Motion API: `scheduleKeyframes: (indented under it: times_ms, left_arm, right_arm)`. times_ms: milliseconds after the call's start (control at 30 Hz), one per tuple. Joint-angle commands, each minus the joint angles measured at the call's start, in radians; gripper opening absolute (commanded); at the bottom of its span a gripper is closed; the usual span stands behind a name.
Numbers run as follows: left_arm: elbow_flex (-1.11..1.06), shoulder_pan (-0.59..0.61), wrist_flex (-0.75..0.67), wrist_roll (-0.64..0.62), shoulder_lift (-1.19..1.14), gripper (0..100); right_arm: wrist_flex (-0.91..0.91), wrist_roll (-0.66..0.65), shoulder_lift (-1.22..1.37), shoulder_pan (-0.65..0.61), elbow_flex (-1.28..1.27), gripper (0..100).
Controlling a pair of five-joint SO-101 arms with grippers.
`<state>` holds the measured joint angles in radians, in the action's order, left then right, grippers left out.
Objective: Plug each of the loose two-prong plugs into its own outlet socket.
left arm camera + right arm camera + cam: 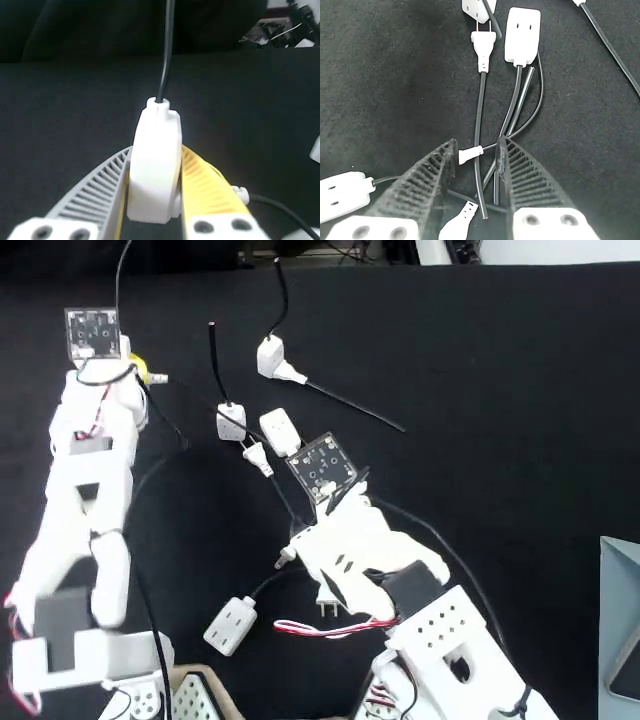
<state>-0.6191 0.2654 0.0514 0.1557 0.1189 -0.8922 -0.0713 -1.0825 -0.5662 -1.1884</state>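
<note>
My left gripper [156, 152] is shut on a white socket block [155, 165], gripped edge-on between its grey and yellow fingers, its black cord running away from the wrist. In the high view that gripper [138, 368] is at the far left. My right gripper [475, 147] stands open low over the mat, its black fingers [432, 170] astride crossing cords and a small white plug [469, 155]. Beyond it lie a two-prong plug [483, 44], its prongs toward a socket [477, 7], and a second socket [522, 36]. In the high view the right gripper [300, 530] is at mid-table.
Another socket [230, 625] lies near the front, with a loose plug [330, 598] beside the right arm. A further socket [272, 355] with a cord sits at the back. Black cords [350, 405] cross the mat. A grey bin edge [620, 620] is at the right.
</note>
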Motion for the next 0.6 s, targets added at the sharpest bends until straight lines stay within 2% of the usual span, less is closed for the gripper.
scheduleKeyframes:
  times_ms: [0, 100, 233, 300, 433, 567]
  left_arm:
    - [0.225, 0.001, -0.031, 0.0, -0.178, 3]
    - [0.326, -0.027, -0.025, 0.015, -0.304, 3]
    - [0.384, -0.07, -0.021, 0.189, -0.41, 4]
    - [0.383, -0.085, -0.012, 0.252, -0.436, 7]
    - [0.415, -0.093, 0.192, 0.259, -0.442, 19]
    - [0.519, -0.087, 0.437, 0.259, -0.42, 21]
  right_arm:
    - [0.021, -0.006, -0.01, 0.006, 0.007, 13.0]
    - [0.021, -0.006, -0.01, 0.006, 0.007, 13.0]
    - [0.021, -0.006, -0.01, 0.006, 0.007, 13.0]
    - [0.021, -0.006, -0.01, 0.006, 0.007, 13.0]
    - [0.021, -0.006, -0.01, 0.006, 0.007, 13.1]
    - [0.021, -0.006, -0.01, 0.006, 0.007, 13.1]
